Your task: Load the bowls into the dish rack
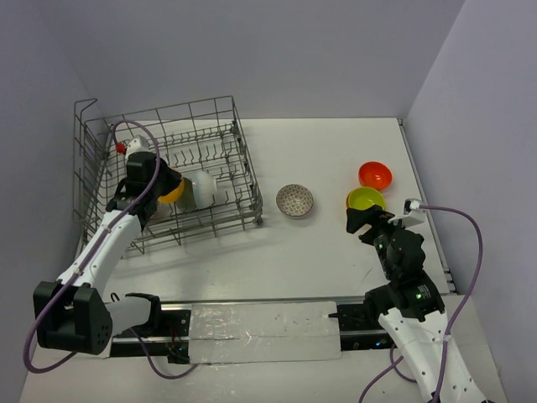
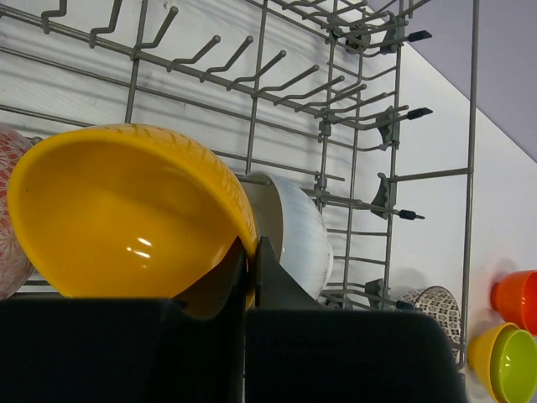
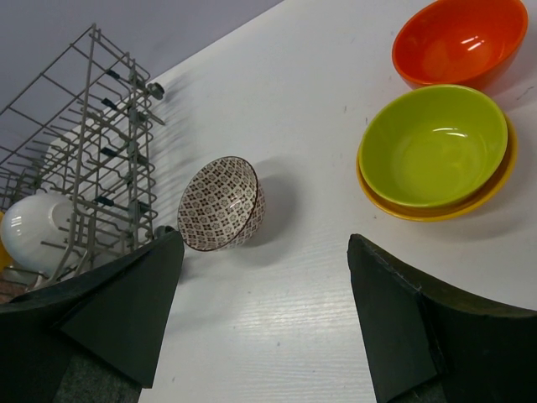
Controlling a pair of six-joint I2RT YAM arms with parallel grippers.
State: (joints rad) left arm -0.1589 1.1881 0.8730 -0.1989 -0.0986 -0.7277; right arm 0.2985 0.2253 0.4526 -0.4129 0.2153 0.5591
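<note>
My left gripper [image 1: 164,188] is inside the dish rack [image 1: 226,109] and shut on the rim of an orange-yellow bowl [image 2: 126,210], which stands on edge among the tines. A white bowl [image 2: 294,231] stands on edge right beside it; it also shows in the top view [image 1: 201,189]. A pinkish bowl [image 2: 7,210] peeks in at the left. My right gripper [image 3: 264,277] is open and empty over the table, near the speckled bowl [image 3: 220,204], the lime green bowl [image 3: 432,143] stacked in a yellow one, and the red bowl [image 3: 461,38].
The rack's tall wire walls [image 2: 390,168] and rows of tines [image 2: 268,75] surround my left gripper. The table's right edge meets the wall [image 1: 419,168] just past the red bowl [image 1: 374,175]. The speckled bowl [image 1: 294,200] sits right of the rack.
</note>
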